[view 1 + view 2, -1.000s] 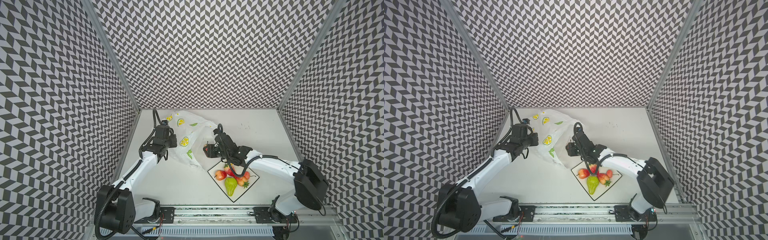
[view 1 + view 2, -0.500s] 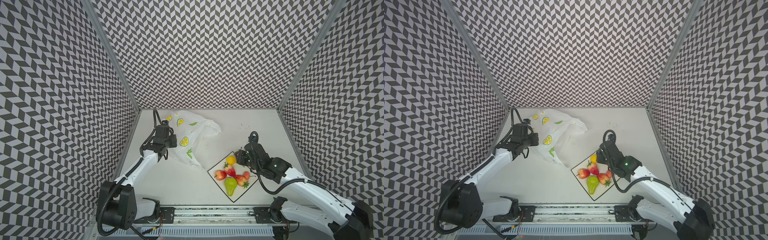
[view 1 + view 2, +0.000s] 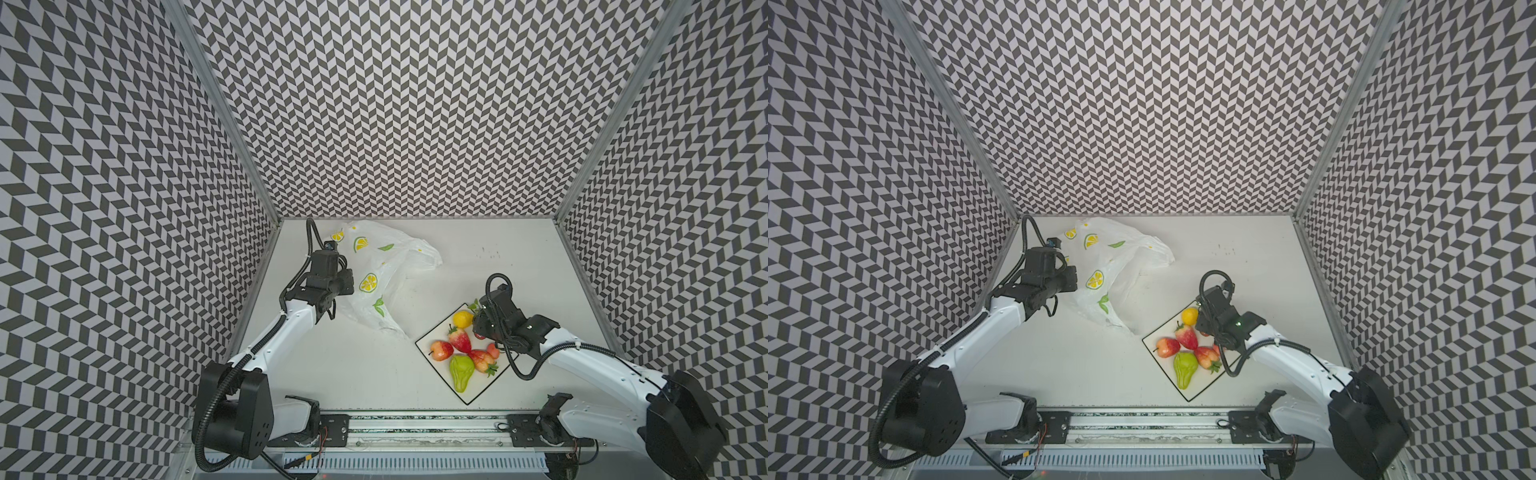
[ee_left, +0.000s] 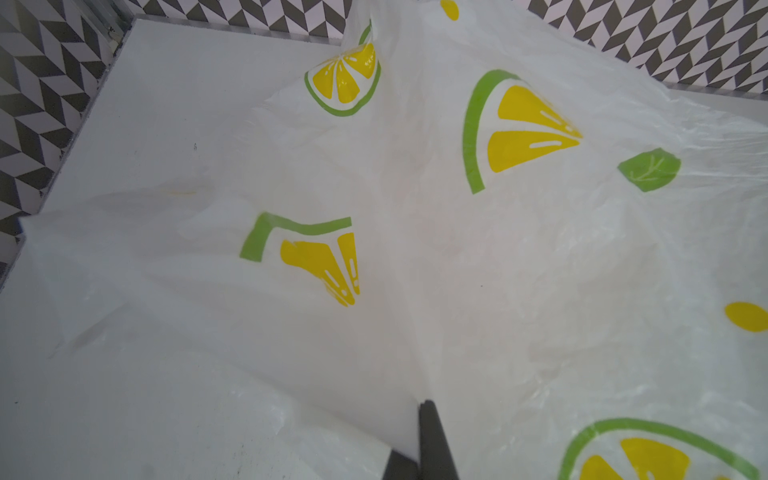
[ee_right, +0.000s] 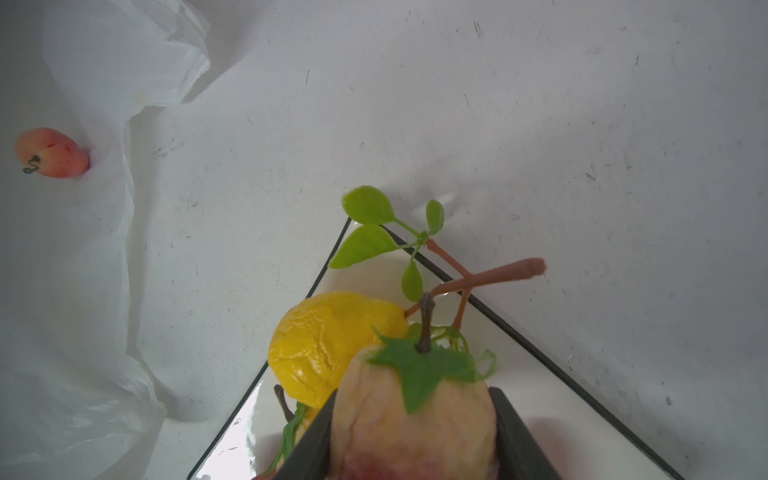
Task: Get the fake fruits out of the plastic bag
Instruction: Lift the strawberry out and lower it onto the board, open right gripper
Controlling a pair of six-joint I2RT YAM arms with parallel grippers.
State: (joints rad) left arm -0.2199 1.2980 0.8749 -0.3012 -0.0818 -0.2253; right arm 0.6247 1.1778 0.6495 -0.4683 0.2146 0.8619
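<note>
- Your left gripper (image 4: 422, 405) has its fingers pressed together on a fold of the plastic bag (image 4: 457, 257). The thin film rises out of the pinch and fans away from the fingertips, with printed lemon slices on either side.
- In both top views this gripper sits at the bag's left edge, near the back left corner of the table (image 3: 353, 365). The bag's near end lies just beside a corner of the plate (image 3: 467, 399).
- Your right gripper (image 5: 415, 419) pinches a pale strawberry (image 5: 415, 399) between its two dark fingers (image 5: 316, 436). The fruit fills the gap, and its green cap and stem point out past the fingertips.
- That fruit sits over the plate's far corner, right beside the lemon (image 5: 328, 345). You cannot tell whether it touches the plate.
- A brown forked twig (image 5: 490, 276) with green leaves lies across the plate's black rim, just beyond the fingertips.
- In a top view the plate carries the lemon, a red strawberry (image 3: 459, 340), an apple (image 3: 441, 350), a pear (image 3: 461, 372) and a second red strawberry (image 3: 482, 360), all bunched together.
- A small red-orange fruit (image 5: 52, 153) rests against the bag's white plastic, well apart from both grippers. You cannot tell whether it lies inside the bag or on top of it.
</note>
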